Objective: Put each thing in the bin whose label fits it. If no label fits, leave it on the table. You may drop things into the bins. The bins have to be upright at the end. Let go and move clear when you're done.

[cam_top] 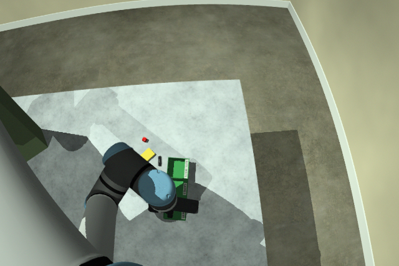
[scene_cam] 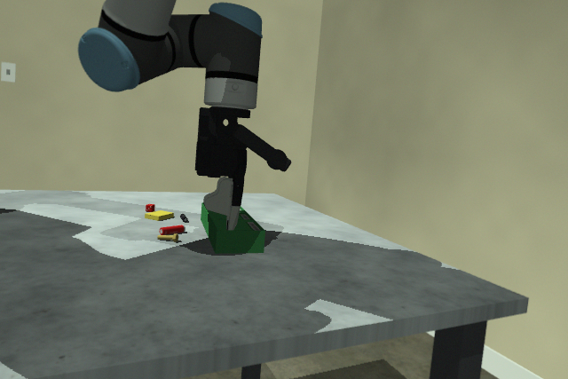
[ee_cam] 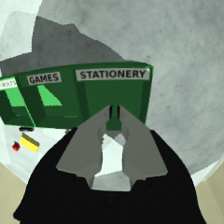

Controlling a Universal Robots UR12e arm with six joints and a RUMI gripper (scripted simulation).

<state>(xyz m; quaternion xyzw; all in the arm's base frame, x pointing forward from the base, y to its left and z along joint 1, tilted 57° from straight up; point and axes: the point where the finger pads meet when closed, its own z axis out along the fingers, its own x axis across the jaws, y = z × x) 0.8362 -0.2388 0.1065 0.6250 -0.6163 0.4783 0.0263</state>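
A green bin block (cam_top: 168,169) (scene_cam: 242,244) (ee_cam: 148,89) stands upright, with compartments labelled GAMES, STATIONERY and one partly readable as BOLTS. My gripper (scene_cam: 232,224) (ee_cam: 115,106) is shut and empty, its tips low at the STATIONERY compartment. On the table beside the bins lie a red die (cam_top: 144,139) (scene_cam: 150,208) (ee_cam: 16,147), a flat yellow block (cam_top: 148,154) (scene_cam: 159,215) (ee_cam: 30,143) and a small black piece (cam_top: 159,161) (scene_cam: 184,217) (ee_cam: 26,129). A red cylinder (scene_cam: 171,230) and a brass-coloured bolt (scene_cam: 167,237) lie nearer in the exterior view; the arm hides them in the top view.
The gripper fingers cover part of the STATIONERY compartment in the wrist view. The table's corner (scene_cam: 516,303) is at the right in the exterior view. A dark green box-like shape (cam_top: 35,147) is at the left in the top view.
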